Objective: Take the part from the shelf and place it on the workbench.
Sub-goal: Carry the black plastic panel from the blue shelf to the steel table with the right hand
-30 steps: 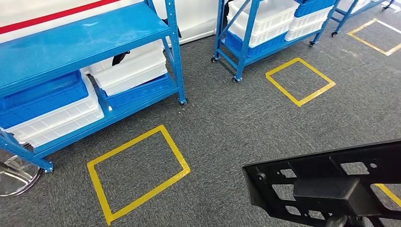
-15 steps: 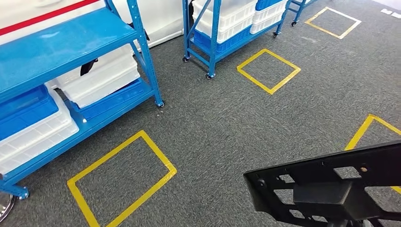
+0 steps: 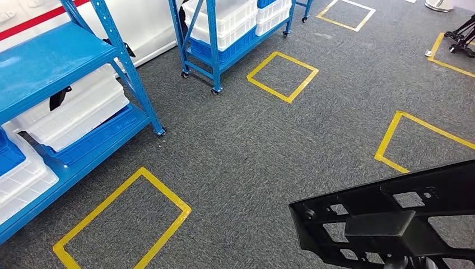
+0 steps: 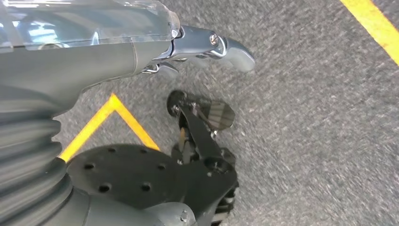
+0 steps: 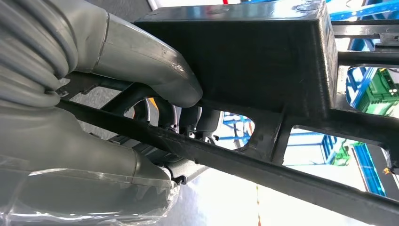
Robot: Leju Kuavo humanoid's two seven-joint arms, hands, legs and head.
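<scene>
Whole view swung rightward since a second ago: blue shelf [image 3: 67, 106] slid toward the left edge, more taped squares come into sight; camera motion, not the things. Nearest, black part [image 3: 392, 221] at the lower right of the head view, gripped by right hand [image 5: 141, 89], thumb pressed on its box-like block, fingers wrapped round a bar. Left hand [image 4: 207, 47] over grey carpet [image 3: 269, 140], holding nothing, fingers extended. Beyond, yellow squares [image 3: 283, 75], then wheeled rack [image 3: 224, 33] with white bins
</scene>
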